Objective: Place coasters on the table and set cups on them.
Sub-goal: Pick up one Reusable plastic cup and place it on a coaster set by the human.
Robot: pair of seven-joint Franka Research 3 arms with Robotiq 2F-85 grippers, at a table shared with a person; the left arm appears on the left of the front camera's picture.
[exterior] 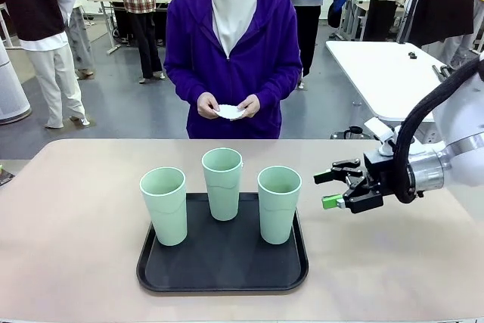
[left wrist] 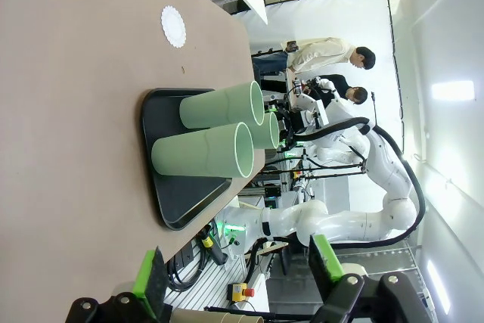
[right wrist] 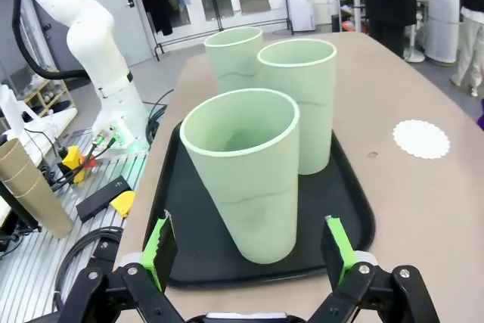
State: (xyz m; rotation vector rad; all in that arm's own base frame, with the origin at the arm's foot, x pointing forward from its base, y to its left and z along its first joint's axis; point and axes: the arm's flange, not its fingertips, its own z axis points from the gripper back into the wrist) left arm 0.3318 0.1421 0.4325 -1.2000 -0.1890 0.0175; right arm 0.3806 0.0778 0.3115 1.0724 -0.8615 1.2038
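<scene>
Three cups point(exterior: 224, 183) within tray point(exterior: 227, 285) rim

This is a robotics lab set in a large open hall. A white robot arm point(exterior: 465, 138) with a black cable hose point(exterior: 409, 130) along it reaches over a beige table point(exterior: 76, 217). A second white arm point(right wrist: 94, 35) stands beside the table, with loose cables point(right wrist: 157, 111), metal rails point(right wrist: 38, 270) and nested tan cups around its base. A yellow box with a red button point(left wrist: 240, 290), probably an emergency stop, sits below the table's edge. Beyond lie a bare grey floor point(exterior: 128, 111), white tables point(exterior: 386, 73) and people standing about point(exterior: 53, 73).
</scene>
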